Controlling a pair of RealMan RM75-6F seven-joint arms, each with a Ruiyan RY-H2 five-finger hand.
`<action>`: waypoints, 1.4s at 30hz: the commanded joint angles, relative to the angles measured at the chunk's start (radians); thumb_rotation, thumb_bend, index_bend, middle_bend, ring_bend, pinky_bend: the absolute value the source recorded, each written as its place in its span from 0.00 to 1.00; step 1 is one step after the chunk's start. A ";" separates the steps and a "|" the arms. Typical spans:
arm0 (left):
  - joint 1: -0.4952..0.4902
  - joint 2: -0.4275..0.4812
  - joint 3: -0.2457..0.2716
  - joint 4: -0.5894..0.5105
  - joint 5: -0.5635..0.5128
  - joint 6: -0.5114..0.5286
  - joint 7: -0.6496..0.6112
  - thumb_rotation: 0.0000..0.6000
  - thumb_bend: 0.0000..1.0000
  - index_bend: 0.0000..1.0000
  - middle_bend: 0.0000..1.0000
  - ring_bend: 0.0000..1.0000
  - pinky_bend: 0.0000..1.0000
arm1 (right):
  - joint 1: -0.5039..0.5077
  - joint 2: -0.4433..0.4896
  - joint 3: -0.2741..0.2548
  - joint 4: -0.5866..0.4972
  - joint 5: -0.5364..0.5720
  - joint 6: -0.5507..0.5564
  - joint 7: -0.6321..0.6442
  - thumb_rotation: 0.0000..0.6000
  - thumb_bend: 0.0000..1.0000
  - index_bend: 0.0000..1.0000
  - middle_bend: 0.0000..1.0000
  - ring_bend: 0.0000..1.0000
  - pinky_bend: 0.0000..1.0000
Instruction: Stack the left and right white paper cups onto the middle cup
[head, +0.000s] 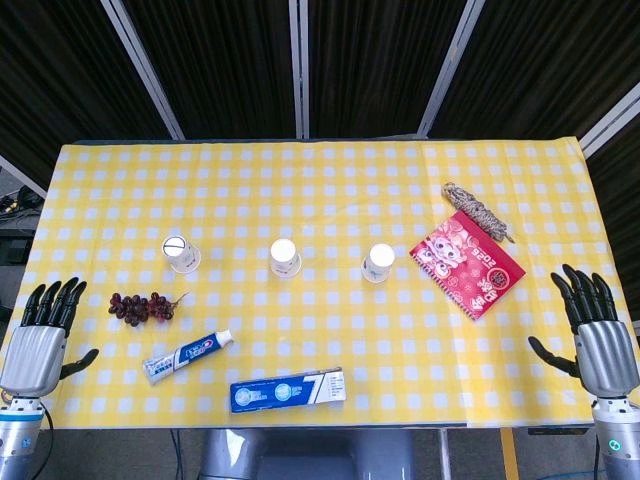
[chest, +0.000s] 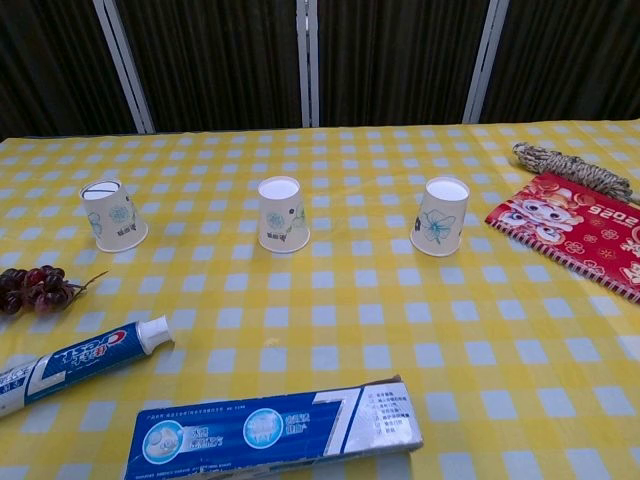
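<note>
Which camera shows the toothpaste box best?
The head view: the whole toothpaste box lies in frame near the table's front edge. The chest view shows it closer, with clearer print, but the frame's bottom edge cuts it off.

Hands: we see neither hand in the chest view; only the head view shows them.
Left hand: its arm is cut off by the bottom edge.
Right hand: its arm also runs off the bottom edge.
Toothpaste tube: left of the toothpaste box, its tail is cut by the chest view's left edge.
Toothpaste box: its lower side leaves the frame; we cannot read the small print.
Red booklet: cut by the right edge.
Grapes: clipped at the left edge.
</note>
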 joint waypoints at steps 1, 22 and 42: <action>-0.002 0.014 0.006 -0.014 -0.011 -0.010 0.004 1.00 0.02 0.00 0.00 0.00 0.00 | 0.001 0.007 -0.005 -0.014 0.010 -0.017 -0.015 1.00 0.08 0.06 0.00 0.00 0.00; -0.228 0.081 -0.166 -0.063 -0.187 -0.305 0.069 1.00 0.02 0.01 0.00 0.00 0.09 | 0.003 0.022 0.004 -0.026 0.032 -0.030 0.006 1.00 0.08 0.14 0.00 0.00 0.00; -0.549 -0.089 -0.235 0.191 -0.489 -0.686 0.255 1.00 0.05 0.15 0.00 0.05 0.20 | 0.011 0.032 0.031 0.009 0.100 -0.076 0.085 1.00 0.08 0.22 0.00 0.00 0.00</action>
